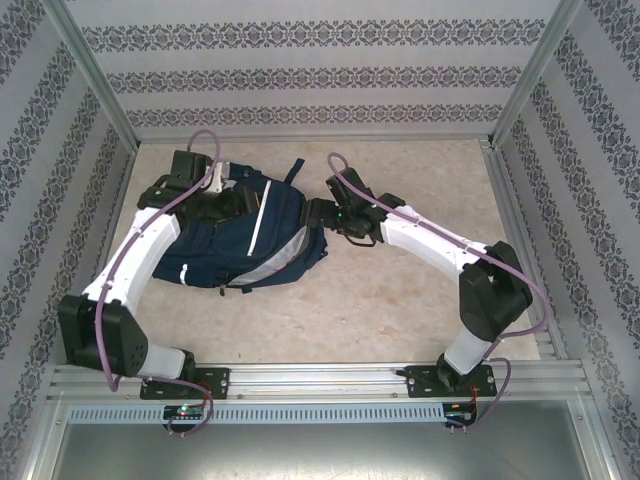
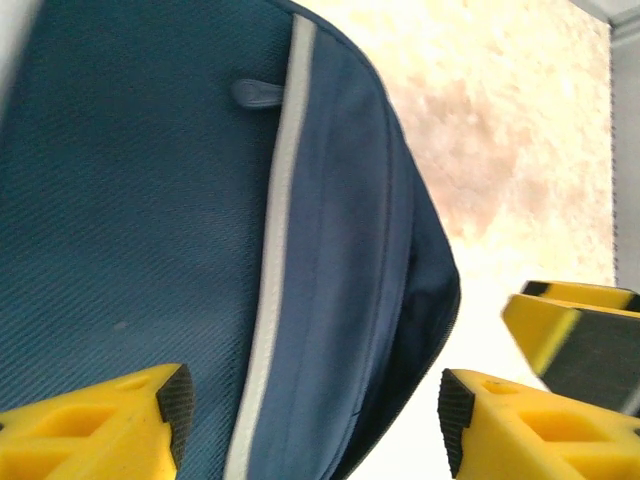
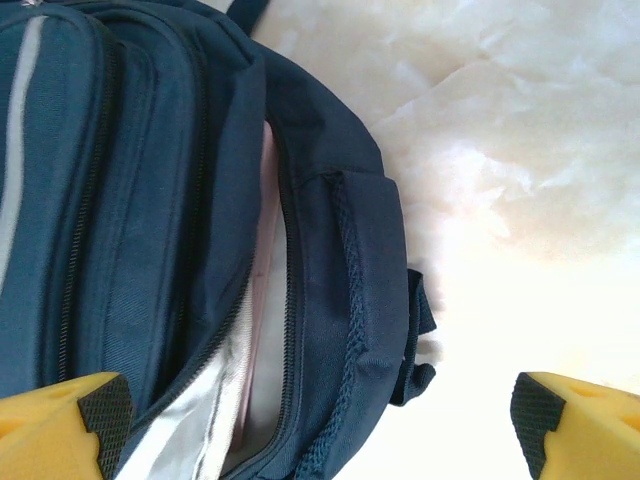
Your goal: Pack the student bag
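**Student bag (image 1: 245, 245) flat on the surface (image 1: 400, 300), a spread hand over the middle and one at the right end**

Under the bag, pale and mottled, reaching well beyond it to the right and front. Lying flat, navy, with a grey strip (image 2: 275, 250) down the front and the main zip gaping on light lining (image 3: 200, 420). Over the bag's middle, left hand (image 2: 315, 410), fingers apart astride the strip, pinching nothing; contact with the fabric impossible to tell. At the bag's right end, right hand (image 3: 320, 410), spread wide across the gaping zip edge, gripping nothing.
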`<state>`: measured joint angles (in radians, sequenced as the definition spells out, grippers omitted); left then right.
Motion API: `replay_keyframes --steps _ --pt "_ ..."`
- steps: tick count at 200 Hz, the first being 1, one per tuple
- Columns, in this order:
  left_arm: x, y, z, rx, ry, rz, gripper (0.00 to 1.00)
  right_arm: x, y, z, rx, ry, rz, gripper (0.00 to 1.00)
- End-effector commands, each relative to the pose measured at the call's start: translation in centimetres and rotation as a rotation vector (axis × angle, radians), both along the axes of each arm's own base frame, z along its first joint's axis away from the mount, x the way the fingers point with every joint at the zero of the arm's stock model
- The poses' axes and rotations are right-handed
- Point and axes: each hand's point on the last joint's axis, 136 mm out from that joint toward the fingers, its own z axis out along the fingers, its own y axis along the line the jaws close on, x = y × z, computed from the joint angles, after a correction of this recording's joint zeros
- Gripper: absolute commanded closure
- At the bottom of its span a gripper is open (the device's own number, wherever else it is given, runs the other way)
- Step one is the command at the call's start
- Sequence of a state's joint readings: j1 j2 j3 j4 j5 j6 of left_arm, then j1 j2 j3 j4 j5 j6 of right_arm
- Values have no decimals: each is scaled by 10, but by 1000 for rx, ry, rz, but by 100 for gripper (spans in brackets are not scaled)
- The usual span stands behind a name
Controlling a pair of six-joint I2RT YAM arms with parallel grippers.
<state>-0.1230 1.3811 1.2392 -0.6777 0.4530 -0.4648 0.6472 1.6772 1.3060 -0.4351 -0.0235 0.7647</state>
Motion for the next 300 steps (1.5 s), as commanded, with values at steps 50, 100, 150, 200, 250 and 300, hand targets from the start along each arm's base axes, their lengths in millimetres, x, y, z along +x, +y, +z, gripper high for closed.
replay_keyframes --steps 50,100,150,200,250,300 --pt "-96 110 -75 154 266 494 42 -29 51 22 -64 -158 181 2" --pt "-145 125 -131 53 415 713 48 -74 104 27 -104 -239 385 12" --pt "-107 111 -157 -162 303 719 38 -102 138 10 -110 -201 504 15" --pt "-82 109 -144 -223 196 674 35 -109 141 4 -130 -184 528 15" --pt "-82 116 -160 -230 219 737 55 -110 142 2 -134 -181 536 15" --pt "-72 109 -164 -296 234 745 100 -108 141 4 -146 -188 534 21"
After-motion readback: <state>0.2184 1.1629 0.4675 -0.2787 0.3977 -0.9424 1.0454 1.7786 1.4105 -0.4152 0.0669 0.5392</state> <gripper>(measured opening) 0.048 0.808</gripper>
